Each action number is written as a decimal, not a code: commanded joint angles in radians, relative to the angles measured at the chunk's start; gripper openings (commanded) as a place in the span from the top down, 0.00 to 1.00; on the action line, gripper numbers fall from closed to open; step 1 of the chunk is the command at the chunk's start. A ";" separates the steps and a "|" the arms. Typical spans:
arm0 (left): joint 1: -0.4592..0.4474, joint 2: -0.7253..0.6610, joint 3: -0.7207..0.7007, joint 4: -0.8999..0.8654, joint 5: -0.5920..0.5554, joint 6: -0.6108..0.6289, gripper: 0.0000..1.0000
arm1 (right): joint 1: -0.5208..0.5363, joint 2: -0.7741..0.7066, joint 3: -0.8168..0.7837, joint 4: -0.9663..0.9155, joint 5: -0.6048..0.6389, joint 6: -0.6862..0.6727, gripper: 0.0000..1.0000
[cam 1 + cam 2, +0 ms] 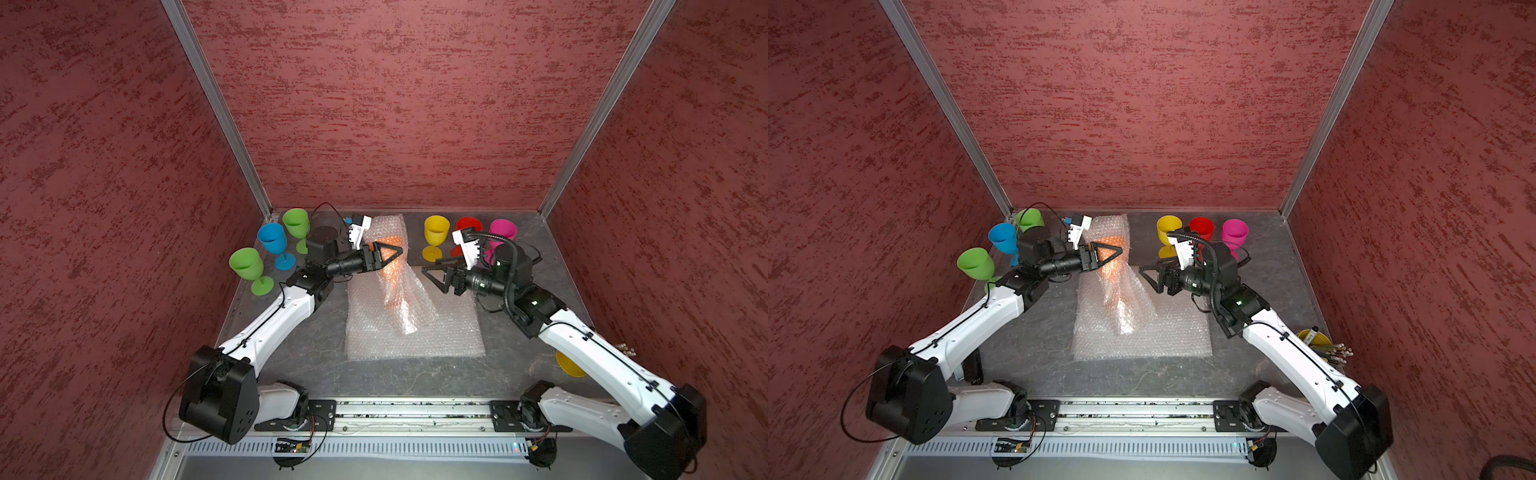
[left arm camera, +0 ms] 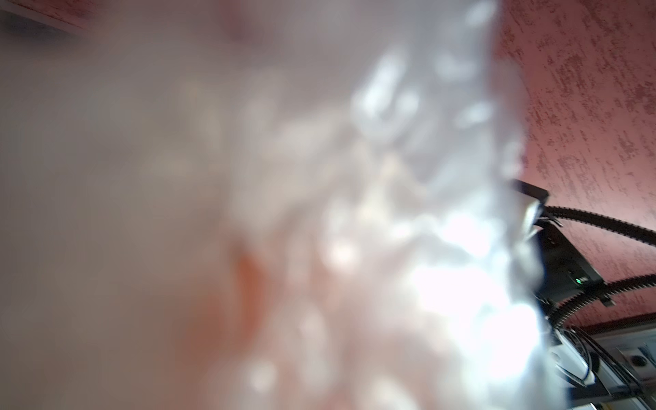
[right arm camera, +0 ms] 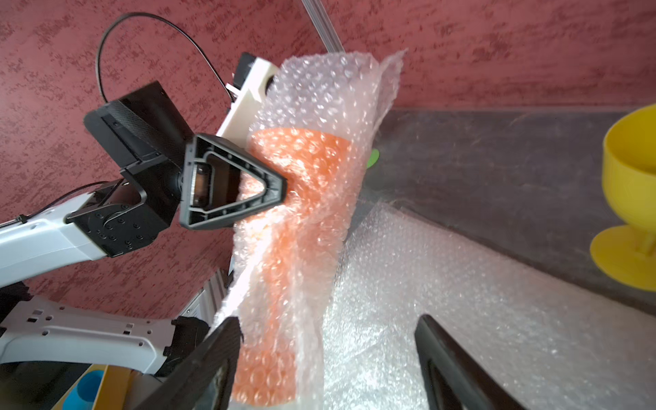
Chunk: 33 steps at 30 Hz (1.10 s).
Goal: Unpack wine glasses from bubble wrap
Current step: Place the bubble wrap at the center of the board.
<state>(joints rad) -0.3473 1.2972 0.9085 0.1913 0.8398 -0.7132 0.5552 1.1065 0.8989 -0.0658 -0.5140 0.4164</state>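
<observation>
left pincer is clamped on the bubble wrap roll, pinching the bowl of the orange goblet inside and holding it tilted. the roll's low end hangs in the air above the flat bubble wrap sheet on the tabletop beneath. right pincer faces it, fingers spread wide, with that low end between them, close by one finger.

Basically a booth: back wall, left wall and right wall all wear the same dusty-red textured covering with darker streaks. A silver left post and right post run up the far corners. The tabletop is dark grey, marbled with pale veins. Along the near edge sits a metal rail, then a white slotted strip. Light's soft and even.
</observation>
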 commanded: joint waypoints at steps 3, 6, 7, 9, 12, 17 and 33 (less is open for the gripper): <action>-0.025 -0.023 -0.008 0.142 0.075 -0.019 0.26 | 0.016 0.015 -0.026 0.075 -0.104 0.037 0.27; -0.028 -0.021 -0.011 0.124 0.064 -0.004 0.26 | 0.032 0.015 -0.036 0.079 -0.102 0.030 0.31; -0.030 -0.017 -0.012 0.126 0.063 -0.006 0.26 | 0.034 0.020 -0.040 0.077 -0.100 0.028 0.32; -0.035 -0.008 -0.013 0.126 0.059 -0.008 0.27 | 0.038 0.034 -0.044 0.073 -0.101 0.024 0.36; -0.044 0.007 -0.013 0.120 0.054 -0.004 0.27 | 0.044 0.054 -0.055 0.090 -0.107 0.025 0.42; -0.060 0.033 -0.021 0.099 0.030 0.013 0.27 | 0.052 0.080 -0.061 0.106 -0.088 0.021 0.48; -0.117 0.191 -0.048 -0.051 -0.126 0.027 0.03 | 0.057 0.106 -0.229 0.197 0.042 0.065 1.00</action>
<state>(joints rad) -0.4557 1.4506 0.8639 0.2016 0.7750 -0.6903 0.6071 1.2072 0.7094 0.0601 -0.5312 0.4416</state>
